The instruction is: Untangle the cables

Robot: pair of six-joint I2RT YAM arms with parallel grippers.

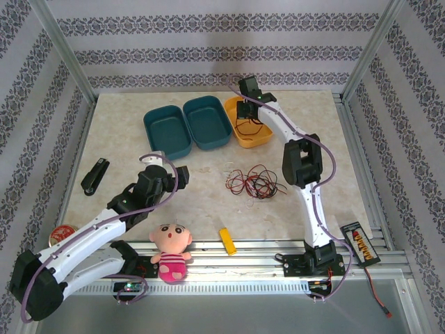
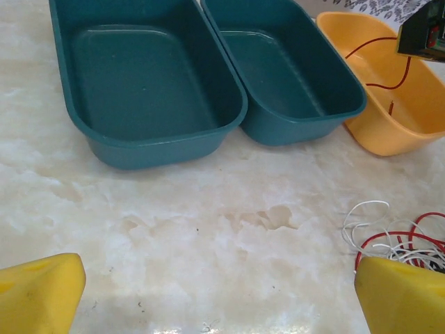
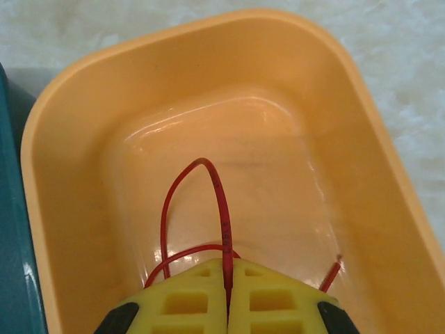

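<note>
Marble bench holds tangled cables mid-way. Right fingers pinch a red cable over the orange tub; left fingers gape wide.

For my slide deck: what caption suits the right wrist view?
Right gripper, shut on a thin red cable, holds its loop over the orange plastic tub.

On your table, 2 teal bins side by side, orange bin beside them, doll, yellow block, black stapler at left.
</note>
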